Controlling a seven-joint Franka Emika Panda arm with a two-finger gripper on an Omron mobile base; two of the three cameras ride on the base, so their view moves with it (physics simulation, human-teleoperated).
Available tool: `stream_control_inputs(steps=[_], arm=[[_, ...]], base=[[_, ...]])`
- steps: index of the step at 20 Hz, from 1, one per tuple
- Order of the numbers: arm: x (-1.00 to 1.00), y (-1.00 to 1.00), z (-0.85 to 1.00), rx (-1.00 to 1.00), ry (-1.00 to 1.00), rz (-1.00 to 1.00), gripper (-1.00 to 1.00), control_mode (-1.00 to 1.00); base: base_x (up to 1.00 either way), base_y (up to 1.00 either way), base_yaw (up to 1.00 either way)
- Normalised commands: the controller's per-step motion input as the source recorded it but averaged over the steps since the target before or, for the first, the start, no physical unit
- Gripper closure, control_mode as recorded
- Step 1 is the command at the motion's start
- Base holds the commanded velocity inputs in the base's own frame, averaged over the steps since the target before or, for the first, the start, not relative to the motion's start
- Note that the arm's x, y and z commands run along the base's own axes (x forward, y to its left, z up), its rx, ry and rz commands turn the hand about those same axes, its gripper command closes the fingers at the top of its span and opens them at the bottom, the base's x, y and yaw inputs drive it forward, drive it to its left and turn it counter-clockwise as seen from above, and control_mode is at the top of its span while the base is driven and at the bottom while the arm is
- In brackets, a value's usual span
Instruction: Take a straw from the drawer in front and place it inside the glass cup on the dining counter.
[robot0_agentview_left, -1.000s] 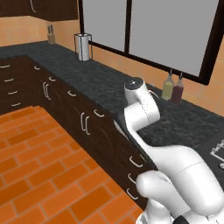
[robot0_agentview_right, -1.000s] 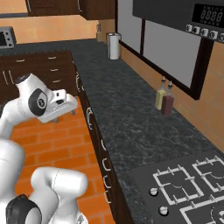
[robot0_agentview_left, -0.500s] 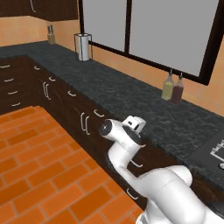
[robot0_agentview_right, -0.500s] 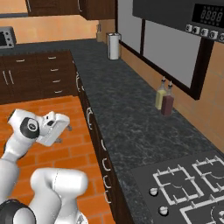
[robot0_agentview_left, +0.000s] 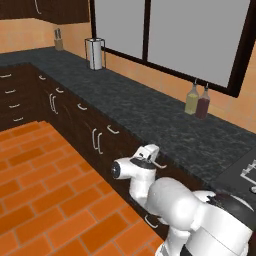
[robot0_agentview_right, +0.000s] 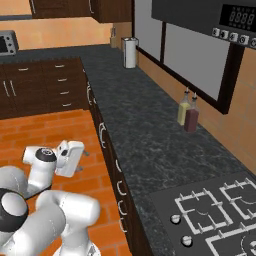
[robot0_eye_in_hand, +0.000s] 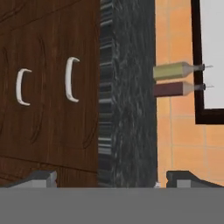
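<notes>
Reaching for the drawer (robot0_eye_in_hand: 72, 83) comes first: the gripper (robot0_eye_in_hand: 109, 181) faces the dark cabinet fronts, rolled sideways, its fingers spread wide and empty. Judging by this, it should square up with the nearer curved handle (robot0_eye_in_hand: 71, 79) and go in straight before closing. No straw or cup can be made out here. Black counter (robot0_agentview_left: 150, 115) runs under a window, with two bottles (robot0_agentview_left: 197, 100) against the orange wall, above a brick-red floor (robot0_agentview_left: 35, 185).

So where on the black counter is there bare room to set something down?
The black counter is bare between the paper towel roll and the two bottles, and along the front edge past them. It is crowded against the wall at the bottles and on the stove.
</notes>
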Motion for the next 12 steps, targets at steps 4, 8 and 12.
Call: stream_control_inputs(steps=[4, 8, 12], arm=[[0.46, -0.17, -0.39, -0.2, 0.0, -0.1, -1.0, -1.0], [0.37, -0.22, -0.37, -0.17, 0.0, -0.15, -1.0, -1.0], [0.12, -0.21, -0.24, -0.09, 0.0, -0.13, -1.0, -1.0]], base=[[0.0, 0.0, 0.0], [0.0, 0.0, 0.0], [0.0, 0.0, 0.0]])
